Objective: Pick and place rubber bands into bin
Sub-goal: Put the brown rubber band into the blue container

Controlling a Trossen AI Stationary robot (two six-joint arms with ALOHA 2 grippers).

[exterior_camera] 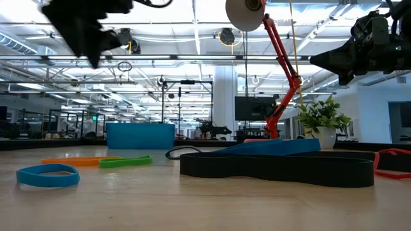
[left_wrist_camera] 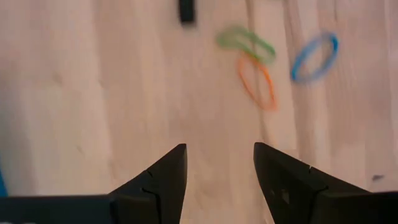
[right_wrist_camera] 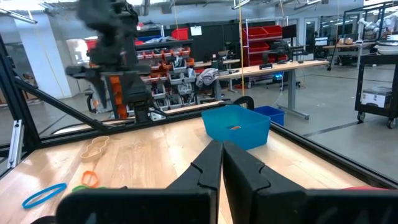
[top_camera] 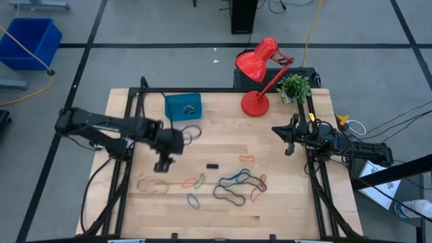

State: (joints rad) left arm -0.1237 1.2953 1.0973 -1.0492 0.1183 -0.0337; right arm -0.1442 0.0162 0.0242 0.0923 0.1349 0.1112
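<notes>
Several rubber bands lie flat on the wooden table: a tan one (top_camera: 152, 184), an orange and a green one (top_camera: 194, 181), a blue one (top_camera: 194, 200), and a blue, black and red cluster (top_camera: 239, 183). The teal bin (top_camera: 183, 106) stands at the far side, and the right wrist view (right_wrist_camera: 236, 127) shows something orange inside it. My left gripper (top_camera: 163, 165) hangs open and empty above the table, between the bin and the tan band. In its wrist view (left_wrist_camera: 217, 167) green (left_wrist_camera: 245, 42), orange (left_wrist_camera: 257, 82) and blue (left_wrist_camera: 314, 57) bands lie ahead. My right gripper (top_camera: 289, 140) is shut and empty at the right edge.
A red desk lamp (top_camera: 260, 74) and a small potted plant (top_camera: 294, 86) stand at the far right corner. A small black piece (top_camera: 212, 165) lies mid-table. A dark cable loop (top_camera: 192, 131) on my left arm hangs just in front of the bin. Black frame rails run along the table's left and right sides.
</notes>
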